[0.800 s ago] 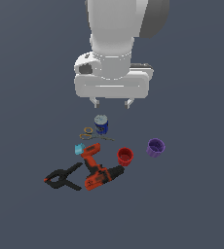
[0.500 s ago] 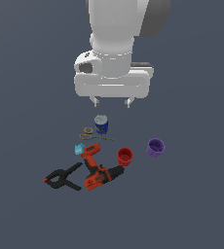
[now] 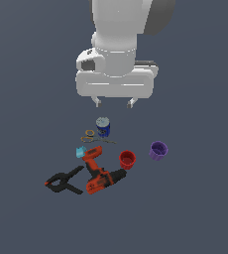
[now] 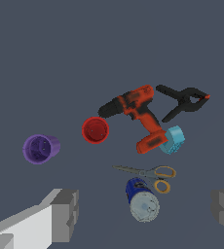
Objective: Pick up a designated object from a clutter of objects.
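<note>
Seven items sit in the clutter on the bench (image 3: 195, 208). End effector (image 3: 114, 102) hangs above them, fingers spread wide, gripping nothing. Blue can (image 3: 103, 126) lies nearest beneath it, scissors (image 3: 93, 137) beside that. Cyan block (image 3: 81, 152) sits farther out, touching the power drill (image 3: 100, 171) base, clamp (image 3: 64, 182) beyond.

A plain, dark slate-blue floor (image 3: 200, 213) fills both views, flat and even in tone. The light is soft and casts only faint shadows.
</note>
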### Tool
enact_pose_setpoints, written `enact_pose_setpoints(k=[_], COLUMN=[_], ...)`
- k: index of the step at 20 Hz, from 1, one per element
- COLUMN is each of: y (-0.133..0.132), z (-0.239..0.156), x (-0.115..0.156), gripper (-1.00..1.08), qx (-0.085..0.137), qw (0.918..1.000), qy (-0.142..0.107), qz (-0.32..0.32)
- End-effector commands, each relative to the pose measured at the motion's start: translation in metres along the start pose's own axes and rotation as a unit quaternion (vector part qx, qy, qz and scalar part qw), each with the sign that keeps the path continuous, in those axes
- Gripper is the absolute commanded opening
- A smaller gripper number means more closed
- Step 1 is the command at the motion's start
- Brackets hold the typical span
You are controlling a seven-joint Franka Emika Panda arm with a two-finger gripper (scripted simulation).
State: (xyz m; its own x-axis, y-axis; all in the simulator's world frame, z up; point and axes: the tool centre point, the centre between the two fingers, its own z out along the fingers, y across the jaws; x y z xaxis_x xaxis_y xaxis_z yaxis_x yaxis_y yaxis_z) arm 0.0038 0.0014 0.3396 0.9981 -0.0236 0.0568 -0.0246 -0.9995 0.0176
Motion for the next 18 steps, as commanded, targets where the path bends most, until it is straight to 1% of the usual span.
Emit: enact_pose_setpoints(k=[1,9,13,18], y=[0.003,0.025,0.043,0.073], z=[0.004,0.037,0.064,0.107], x=[0.001,0.009,0.014,0.017], gripper=[1.0,1.0,1.0,1.0], qx=[0.0,0.003,0.005,0.008], qw=[1.0,0.9996,0.9988,0.9969], qy=[-0.001,-0.006,-0.009,-0.014], qz=[-0.003,-0.027,-0.047,-0.077])
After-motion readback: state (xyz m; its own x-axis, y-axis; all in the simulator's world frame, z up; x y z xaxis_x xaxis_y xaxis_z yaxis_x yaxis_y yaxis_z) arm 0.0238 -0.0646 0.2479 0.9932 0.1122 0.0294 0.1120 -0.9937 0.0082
